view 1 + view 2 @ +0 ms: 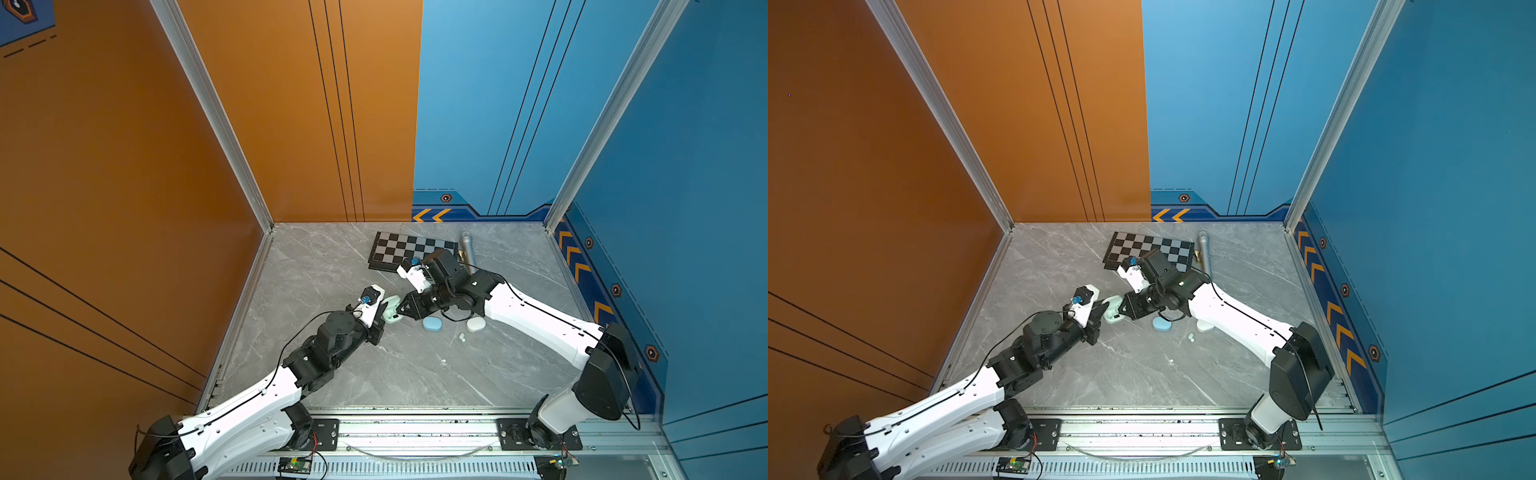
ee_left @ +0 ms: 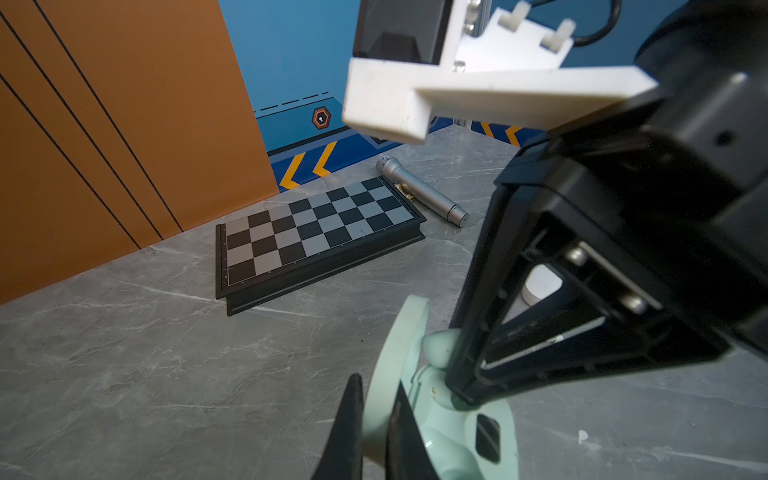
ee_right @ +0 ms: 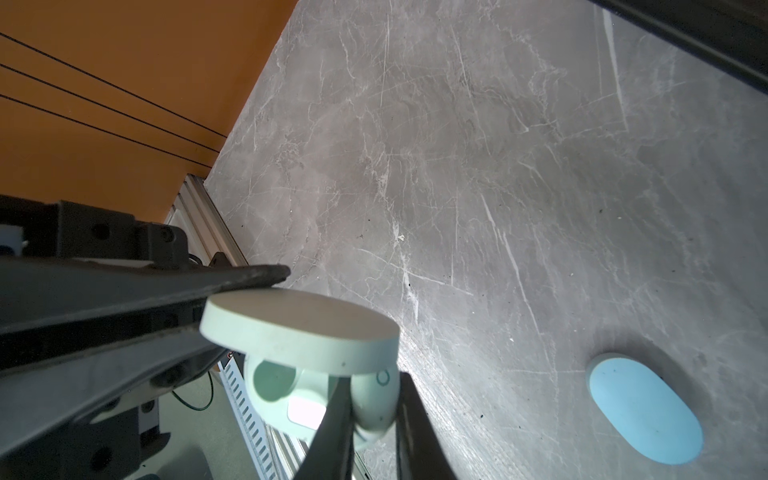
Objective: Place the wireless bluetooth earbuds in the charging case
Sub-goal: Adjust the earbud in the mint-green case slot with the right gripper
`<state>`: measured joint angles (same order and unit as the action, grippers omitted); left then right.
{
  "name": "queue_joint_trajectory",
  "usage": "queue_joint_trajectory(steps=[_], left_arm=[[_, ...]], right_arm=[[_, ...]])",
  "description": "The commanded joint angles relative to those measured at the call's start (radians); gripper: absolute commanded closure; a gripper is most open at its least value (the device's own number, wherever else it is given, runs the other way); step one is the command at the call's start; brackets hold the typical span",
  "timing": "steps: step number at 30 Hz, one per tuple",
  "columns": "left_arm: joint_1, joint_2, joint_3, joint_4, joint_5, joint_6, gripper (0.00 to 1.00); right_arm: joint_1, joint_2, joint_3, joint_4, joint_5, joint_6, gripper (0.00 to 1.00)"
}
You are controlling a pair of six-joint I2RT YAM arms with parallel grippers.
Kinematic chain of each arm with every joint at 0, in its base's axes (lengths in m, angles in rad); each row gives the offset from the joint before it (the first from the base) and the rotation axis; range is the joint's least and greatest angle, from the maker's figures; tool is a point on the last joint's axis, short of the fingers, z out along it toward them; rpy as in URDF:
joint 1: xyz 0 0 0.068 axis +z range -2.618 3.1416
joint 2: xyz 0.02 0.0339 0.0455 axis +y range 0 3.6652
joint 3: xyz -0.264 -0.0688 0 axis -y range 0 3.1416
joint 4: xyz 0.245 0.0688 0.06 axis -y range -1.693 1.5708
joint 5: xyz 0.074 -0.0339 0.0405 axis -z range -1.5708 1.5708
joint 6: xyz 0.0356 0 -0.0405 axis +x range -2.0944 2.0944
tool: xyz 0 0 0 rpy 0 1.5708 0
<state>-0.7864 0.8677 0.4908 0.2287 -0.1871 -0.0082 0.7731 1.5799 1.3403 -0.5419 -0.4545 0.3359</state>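
The grey marble-patterned surface carries a folded black-and-silver chessboard at the middle of its far edge. A silver handheld microphone lies just beside the board, toward the right edge.

Held in the air above the middle of the surface is the pale mint-green oval charging case, with its lid swung up. Toward the right edge from it lie a closed light blue oval case and then a closed white oval case. Two tiny pale loose earbuds rest together between those two cases, a little nearer the front edge.

The left claw reaches in from the left-edge side. It is clamped on the raised lid, one finger on each face, holding the case open.

The right claw comes from the right-edge side, pointing down into the case's base. Its fingers are drawn in on a pale mint-green earbud, one on either side of it. The bud is already low in the base, directly under that claw. An empty round well lies just beside it, on the side nearer the left claw.

Whether the bud is fully seated cannot be told. Only the right arm can press or release it, since the left is busy with the lid.
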Motion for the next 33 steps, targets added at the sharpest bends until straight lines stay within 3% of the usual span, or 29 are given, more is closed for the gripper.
queue_joint_trajectory(steps=[1,9,20,33], left_arm=[[0.008,-0.004,-0.004,0.03,-0.024,-0.026,1.0],[0.028,-0.006,-0.009,0.03,-0.046,-0.065,1.0],[0.032,-0.005,0.005,0.038,-0.065,-0.08,1.0],[0.034,-0.007,0.031,0.044,-0.057,-0.069,1.0]], right_arm=[[0.002,-0.051,0.019,-0.001,0.005,-0.021,0.87],[0.003,-0.114,0.004,0.061,0.005,-0.005,0.89],[0.005,-0.097,-0.059,0.216,-0.024,0.139,0.87],[0.011,-0.066,-0.073,0.215,-0.026,0.132,0.84]])
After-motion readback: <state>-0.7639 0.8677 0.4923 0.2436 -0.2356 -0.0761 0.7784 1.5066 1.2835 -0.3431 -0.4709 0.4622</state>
